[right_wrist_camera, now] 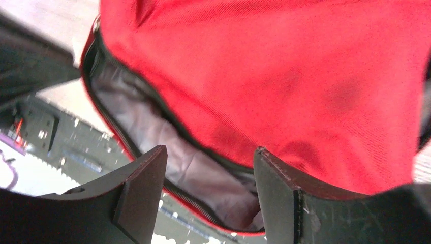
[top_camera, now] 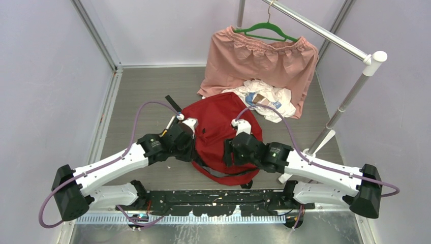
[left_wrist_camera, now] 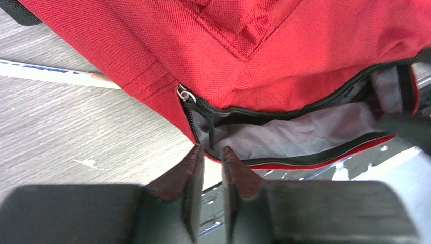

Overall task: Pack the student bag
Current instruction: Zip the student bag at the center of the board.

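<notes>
The student bag (top_camera: 218, 127), a dark-red backpack with black zipper trim, lies on the table between both arms. Its main zipper is partly undone, showing grey lining (left_wrist_camera: 300, 134) (right_wrist_camera: 193, 173). My left gripper (left_wrist_camera: 212, 150) (top_camera: 193, 143) is at the bag's left edge, its jaws drawn to a narrow gap. The black zipper pull cord (left_wrist_camera: 210, 129) hangs from the slider (left_wrist_camera: 184, 94) down to the fingertips; nothing is clearly pinched. My right gripper (right_wrist_camera: 211, 152) (top_camera: 229, 150) stands partly open at the bag's right side, the open mouth between its fingers.
A white pencil (left_wrist_camera: 51, 71) lies on the table left of the bag. A pink garment (top_camera: 259, 56) on a green hanger (top_camera: 267, 31) hangs from a metal rail (top_camera: 325, 31) behind. A white printed cloth (top_camera: 269, 99) lies below it.
</notes>
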Controlling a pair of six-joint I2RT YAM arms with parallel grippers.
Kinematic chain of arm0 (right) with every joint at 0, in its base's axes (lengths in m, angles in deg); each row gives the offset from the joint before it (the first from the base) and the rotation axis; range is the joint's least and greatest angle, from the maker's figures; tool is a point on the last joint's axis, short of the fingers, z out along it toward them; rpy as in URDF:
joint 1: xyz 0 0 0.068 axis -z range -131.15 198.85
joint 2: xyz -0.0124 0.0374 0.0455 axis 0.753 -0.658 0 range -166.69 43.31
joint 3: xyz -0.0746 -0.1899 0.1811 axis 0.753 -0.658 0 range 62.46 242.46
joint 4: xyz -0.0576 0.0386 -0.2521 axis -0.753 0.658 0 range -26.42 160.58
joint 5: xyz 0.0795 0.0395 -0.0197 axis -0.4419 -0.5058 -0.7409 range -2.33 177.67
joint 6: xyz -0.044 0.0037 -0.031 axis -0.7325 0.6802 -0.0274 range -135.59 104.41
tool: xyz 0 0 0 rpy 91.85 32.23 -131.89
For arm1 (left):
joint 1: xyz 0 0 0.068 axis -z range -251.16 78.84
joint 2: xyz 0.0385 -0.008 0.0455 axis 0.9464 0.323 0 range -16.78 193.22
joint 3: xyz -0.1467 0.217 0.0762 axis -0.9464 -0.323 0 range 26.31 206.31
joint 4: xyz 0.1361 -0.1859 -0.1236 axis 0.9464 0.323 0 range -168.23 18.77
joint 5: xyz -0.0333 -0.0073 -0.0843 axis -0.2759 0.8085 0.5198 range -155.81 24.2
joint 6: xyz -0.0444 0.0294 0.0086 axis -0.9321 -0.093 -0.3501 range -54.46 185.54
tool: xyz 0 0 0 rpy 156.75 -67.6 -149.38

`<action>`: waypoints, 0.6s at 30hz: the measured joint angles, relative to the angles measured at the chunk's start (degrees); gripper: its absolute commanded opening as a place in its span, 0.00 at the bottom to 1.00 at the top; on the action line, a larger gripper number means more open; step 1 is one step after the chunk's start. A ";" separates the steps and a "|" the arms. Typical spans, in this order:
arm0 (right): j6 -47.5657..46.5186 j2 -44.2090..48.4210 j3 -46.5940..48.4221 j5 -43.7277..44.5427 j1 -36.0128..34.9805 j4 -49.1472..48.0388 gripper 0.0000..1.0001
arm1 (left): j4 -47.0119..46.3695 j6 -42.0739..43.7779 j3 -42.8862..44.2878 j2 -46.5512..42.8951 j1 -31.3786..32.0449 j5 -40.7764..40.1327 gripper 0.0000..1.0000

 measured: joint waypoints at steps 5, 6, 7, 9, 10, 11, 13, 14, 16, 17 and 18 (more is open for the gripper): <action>-2.75 -5.49 3.56 6.56 2.43 1.31 0.70 | 0.00 0.04 -0.74 -0.02 0.00 -0.37 0.00; -3.54 -7.21 4.15 7.08 2.45 1.25 0.71 | 0.00 0.04 -0.74 -0.02 0.00 -0.61 0.00; -4.83 -9.57 4.96 7.54 2.47 1.33 0.71 | 0.00 0.07 -0.74 -0.02 0.00 -0.79 0.00; -6.78 -12.98 5.64 7.54 2.47 1.25 0.71 | 0.04 0.07 -0.74 -0.04 0.00 -1.18 0.00; -7.96 -14.32 5.70 7.17 2.47 1.29 0.71 | 0.07 0.04 -0.74 -0.13 0.00 -1.29 0.00; -9.03 -15.12 5.68 6.78 2.47 1.53 0.71 | 0.11 0.07 -0.76 -0.31 0.00 -1.38 0.00; -10.16 -15.06 5.66 5.97 2.47 1.66 0.71 | 0.24 0.04 -0.79 -0.94 0.00 -1.62 0.00; -10.56 -14.45 5.55 5.49 2.45 1.36 0.72 | 0.22 0.04 -0.81 -1.36 0.00 -1.73 0.00; -10.86 -11.93 4.59 4.50 2.36 0.17 0.72 | 0.26 0.04 -0.94 -2.40 0.00 -2.01 0.00; -10.93 -9.49 3.54 3.98 2.16 -0.59 0.73 | 0.28 0.04 -1.01 -2.91 0.00 -2.21 0.00; -10.97 -7.58 2.84 3.67 1.92 -0.96 0.74 | 0.35 0.04 -1.01 -3.45 0.00 -2.34 0.00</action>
